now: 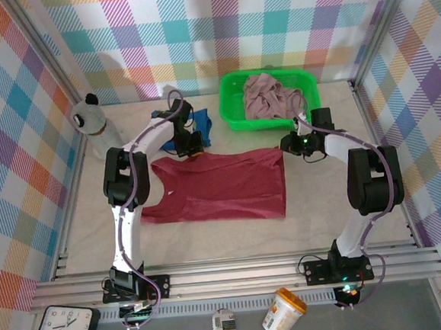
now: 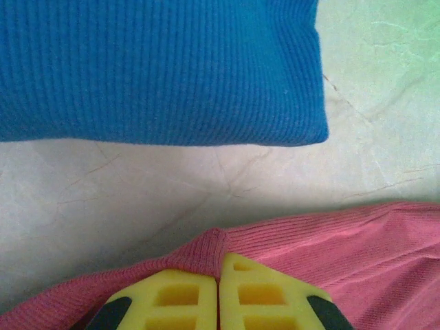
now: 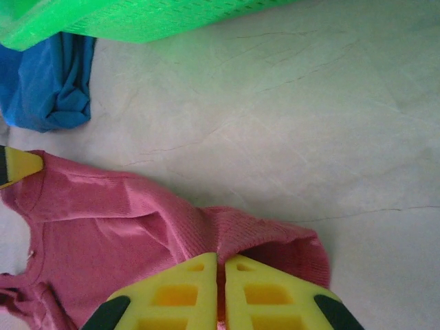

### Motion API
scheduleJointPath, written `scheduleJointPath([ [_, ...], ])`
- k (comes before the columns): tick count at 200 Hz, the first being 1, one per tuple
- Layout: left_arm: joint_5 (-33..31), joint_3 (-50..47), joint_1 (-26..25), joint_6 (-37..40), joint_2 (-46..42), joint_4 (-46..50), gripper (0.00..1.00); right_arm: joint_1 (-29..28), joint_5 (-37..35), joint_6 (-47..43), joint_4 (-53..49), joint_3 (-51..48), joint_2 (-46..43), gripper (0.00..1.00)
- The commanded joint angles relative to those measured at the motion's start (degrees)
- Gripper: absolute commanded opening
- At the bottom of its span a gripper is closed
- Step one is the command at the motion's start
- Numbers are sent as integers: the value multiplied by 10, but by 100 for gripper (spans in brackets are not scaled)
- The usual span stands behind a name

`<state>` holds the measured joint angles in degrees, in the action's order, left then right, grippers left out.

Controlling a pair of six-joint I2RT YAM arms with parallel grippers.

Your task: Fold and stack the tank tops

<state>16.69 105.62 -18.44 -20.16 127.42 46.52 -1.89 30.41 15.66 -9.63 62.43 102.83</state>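
The dark red tank top (image 1: 222, 184) lies spread flat across the middle of the table. My left gripper (image 1: 191, 146) is shut on its far left edge, the ribbed cloth (image 2: 289, 237) pinched between the yellow fingers (image 2: 172, 295). At the far right corner my right gripper (image 1: 293, 144) is slightly open around the same garment, with a raised fold (image 3: 275, 237) in its jaws. The royal blue tank top (image 1: 202, 125) sits folded just behind the red one, close ahead in the left wrist view (image 2: 158, 69). A pale dusty pink tank top (image 1: 272, 98) lies bunched in the green basket (image 1: 236, 114).
A grey and white bottle-like object (image 1: 93, 123) stands at the far left. The basket's green wall (image 3: 137, 20) is close to my right gripper. Bare table (image 1: 347, 224) lies in front of the red garment. A clock, a tub and a small pack rest below the front rail.
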Motion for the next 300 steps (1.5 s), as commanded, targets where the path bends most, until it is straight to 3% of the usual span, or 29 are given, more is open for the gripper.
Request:
scheduleJointPath([
  [1, 25, 22, 4, -4, 5, 27, 7, 1, 46, 11, 27, 10, 4, 11],
  [75, 22, 6, 4, 31, -42, 46, 10, 1, 82, -5, 0, -49, -62, 11],
  [168, 45, -141, 4, 54, -123, 8, 12, 2, 107, 9, -8, -158, -124, 12],
  [300, 18, -256, 3, 71, -155, -19, 13, 2, 46, 24, -42, -206, -117, 12],
])
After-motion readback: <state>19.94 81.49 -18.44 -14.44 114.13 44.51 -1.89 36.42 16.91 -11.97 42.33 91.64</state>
